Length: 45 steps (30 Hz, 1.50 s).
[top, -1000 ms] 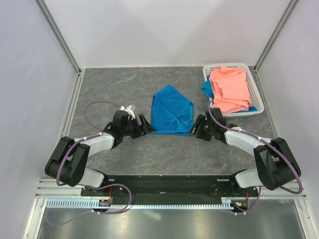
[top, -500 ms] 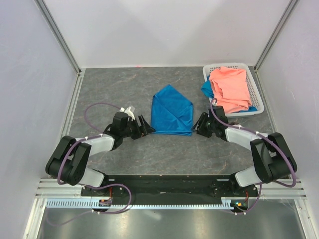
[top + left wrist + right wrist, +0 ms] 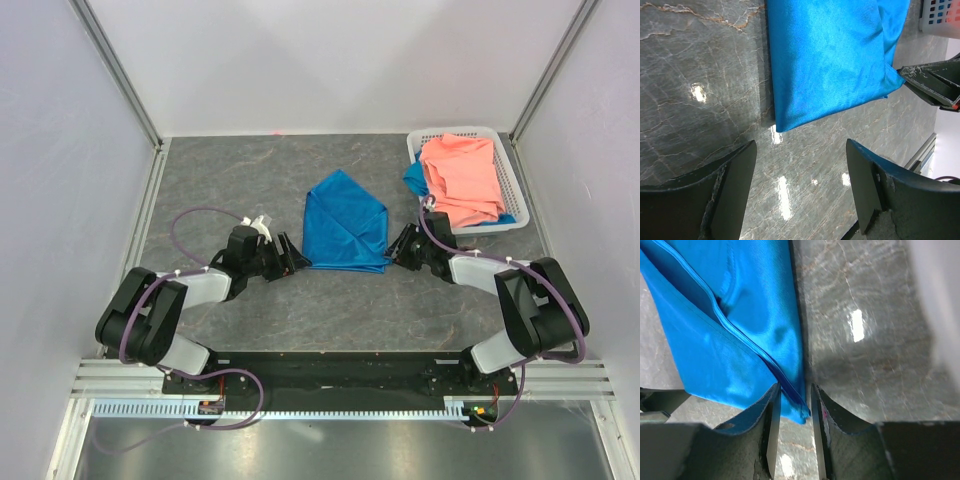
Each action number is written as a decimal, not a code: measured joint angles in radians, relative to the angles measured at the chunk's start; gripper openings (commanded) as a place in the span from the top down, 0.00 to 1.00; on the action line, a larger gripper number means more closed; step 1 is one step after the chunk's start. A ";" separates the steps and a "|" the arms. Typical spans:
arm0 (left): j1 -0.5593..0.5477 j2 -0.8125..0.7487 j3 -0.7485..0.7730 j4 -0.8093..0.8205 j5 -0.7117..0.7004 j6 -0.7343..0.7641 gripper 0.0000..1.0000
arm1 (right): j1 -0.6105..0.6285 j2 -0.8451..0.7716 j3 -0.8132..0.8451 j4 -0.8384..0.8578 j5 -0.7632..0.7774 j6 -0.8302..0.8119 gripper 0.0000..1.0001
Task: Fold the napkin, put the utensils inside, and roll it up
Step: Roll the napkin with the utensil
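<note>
The bright blue napkin [image 3: 345,222] lies folded flat mid-table, pointed at its far end. My left gripper [image 3: 292,255] is open and empty, its jaws wide apart just short of the napkin's near left corner [image 3: 782,125]. My right gripper [image 3: 398,245] is low at the near right corner, its jaws narrowly apart on either side of the cloth's edge [image 3: 790,385], with a gap still showing between them. The napkin fills the upper part of the left wrist view [image 3: 830,60] and the right wrist view [image 3: 730,325]. No black utensil is in view.
A white basket [image 3: 500,135] stands at the back right with a salmon-pink cloth [image 3: 462,180] in it and a blue scrap [image 3: 415,180] peeking out beneath. The right gripper's fingers [image 3: 935,85] show in the left wrist view. Grey walls close in both sides.
My right gripper has moved forward toward the napkin's near right corner and now straddles its edge. My left gripper has hardly moved.
</note>
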 measured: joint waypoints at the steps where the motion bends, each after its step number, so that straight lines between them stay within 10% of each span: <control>1: 0.000 0.001 0.000 0.002 0.000 0.000 0.21 | 0.000 0.004 -0.002 0.013 -0.001 0.002 0.64; 35: 0.001 0.093 0.033 0.053 -0.045 0.008 0.49 | 0.049 0.025 -0.026 0.104 0.050 0.011 0.74; 45: 0.004 0.159 0.049 0.098 -0.041 0.000 0.81 | 0.053 0.000 -0.022 0.051 0.050 0.009 0.70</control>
